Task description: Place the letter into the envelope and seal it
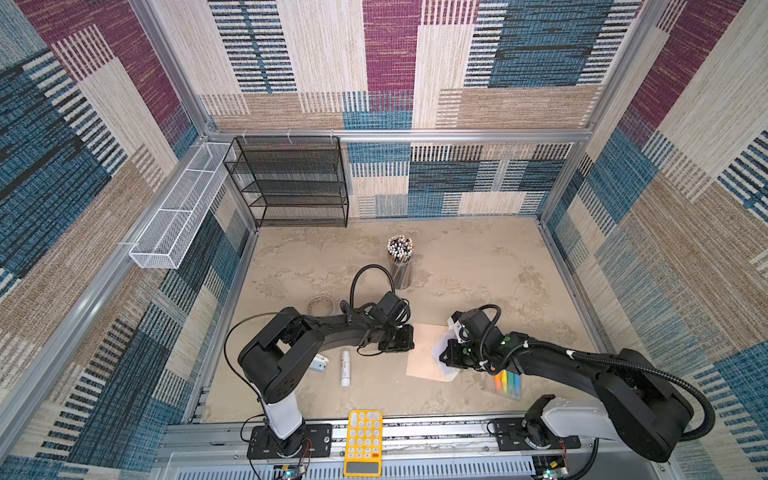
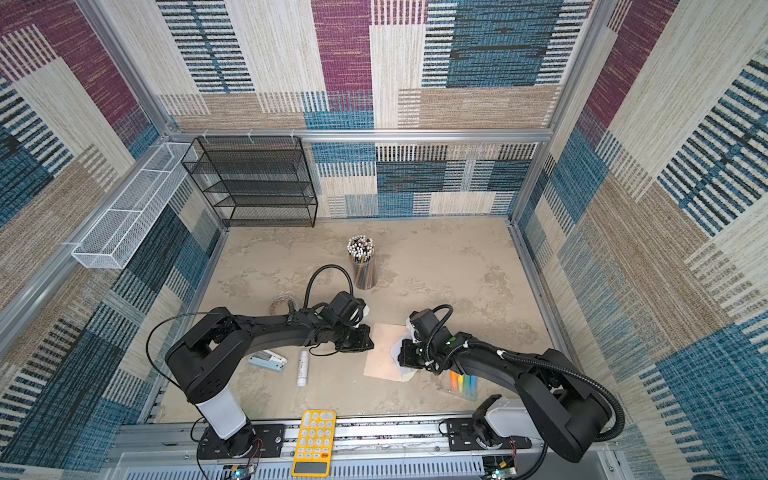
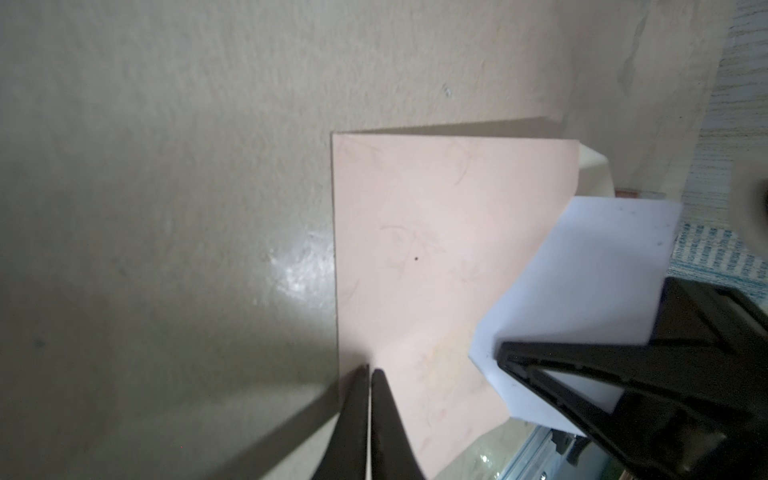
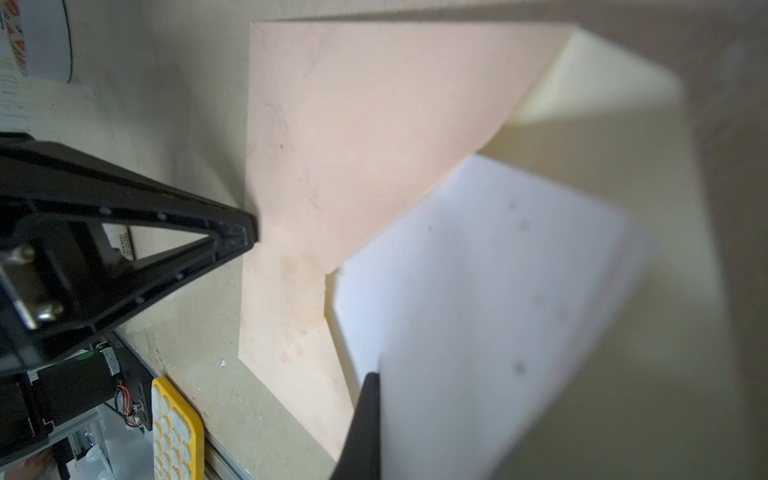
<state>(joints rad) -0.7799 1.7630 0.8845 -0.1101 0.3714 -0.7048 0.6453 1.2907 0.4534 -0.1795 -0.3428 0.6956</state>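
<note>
Pinches edge of envelope (image 1: 424, 349), flat on table (image 1: 478, 266) near front middle, with left tool (image 3: 369, 376). Clamps letter (image 1: 437, 348) in right tool (image 3: 505, 353), sheet tilted, partly inside envelope's open mouth.

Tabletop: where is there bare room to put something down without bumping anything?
Bare: the wide far-right stretch of table, bordered by the pencil cup, back wall and right wall; also the strip between black shelf and tape roll. Crowded: the near half, with stapler, glue stick, envelope, letter, highlighters, left arm and right arm.
</note>
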